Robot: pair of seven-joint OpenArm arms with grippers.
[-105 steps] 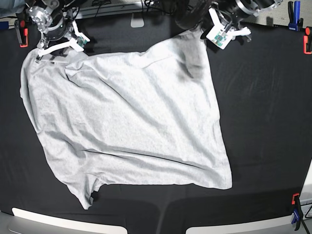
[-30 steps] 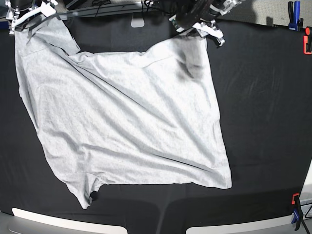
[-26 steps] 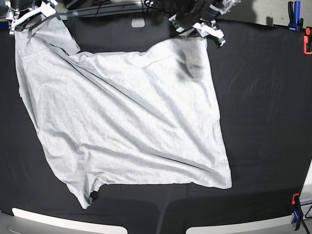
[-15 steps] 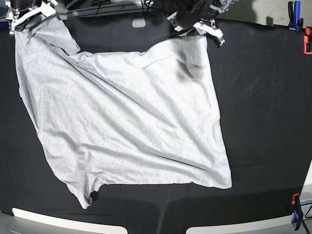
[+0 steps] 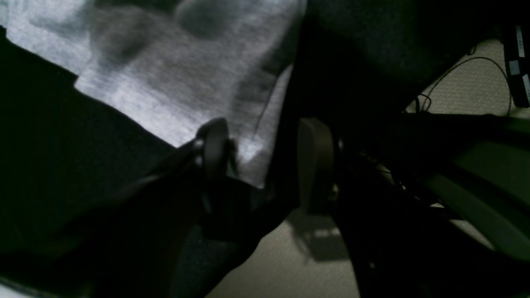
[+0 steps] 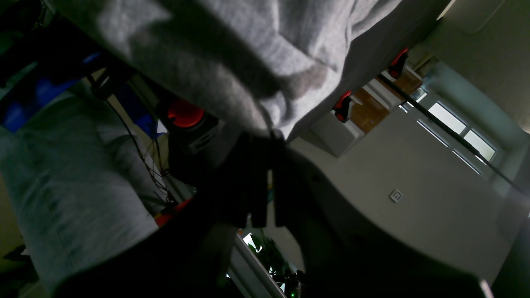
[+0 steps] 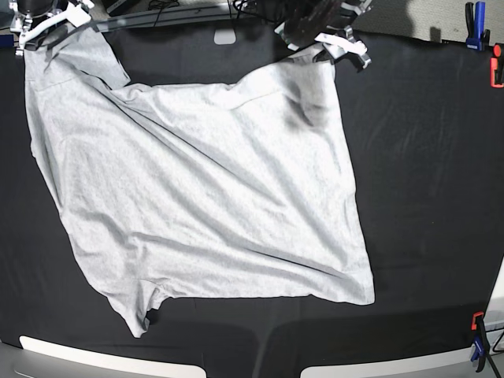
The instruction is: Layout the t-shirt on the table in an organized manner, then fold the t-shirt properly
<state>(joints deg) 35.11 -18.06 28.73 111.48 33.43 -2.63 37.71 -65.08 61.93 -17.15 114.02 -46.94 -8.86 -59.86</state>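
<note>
One corner of the t-shirt (image 7: 213, 181) points toward the near-left on the black table (image 7: 425, 197), no clear long axis; right gripper (image 6: 265, 145) clamps its far-left corner, left gripper (image 5: 263, 165) gapes around another!

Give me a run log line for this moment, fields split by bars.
left gripper: open around t-shirt corner | right gripper: shut on t-shirt | t-shirt: spread, creased, unfolded on table
</note>
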